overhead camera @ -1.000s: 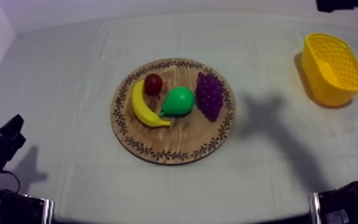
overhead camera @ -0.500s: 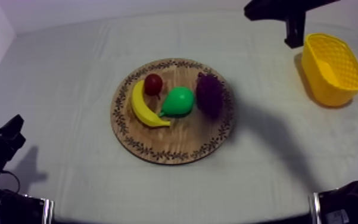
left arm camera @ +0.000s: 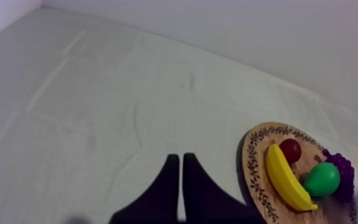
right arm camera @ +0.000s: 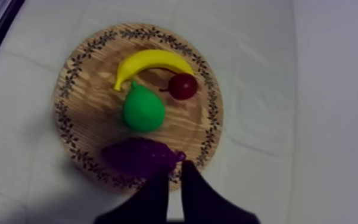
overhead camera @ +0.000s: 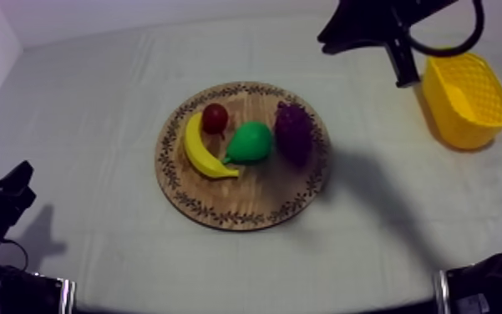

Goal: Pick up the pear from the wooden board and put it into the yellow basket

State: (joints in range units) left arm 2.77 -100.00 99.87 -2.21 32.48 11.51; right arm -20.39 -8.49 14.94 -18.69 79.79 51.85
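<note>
My right arm reaches in from 1 o'clock in the top view, high over the table; the right gripper hangs pointing down, just at the 9 o'clock side of the yellow basket. Its fingers are slightly apart and opening, holding nothing. In the right wrist view they hang over the rim of the wooden board, beside the grapes. The pear lies at 11 o'clock from the tips, beyond the grapes and well apart from the jaws. In the top view the pear lies near the board's centre, with the banana at its 9 o'clock, the grapes at 3 and the small red fruit at 11. My left gripper rests low at 8 o'clock of the board; its jaws are clenched, holding nothing.
</note>
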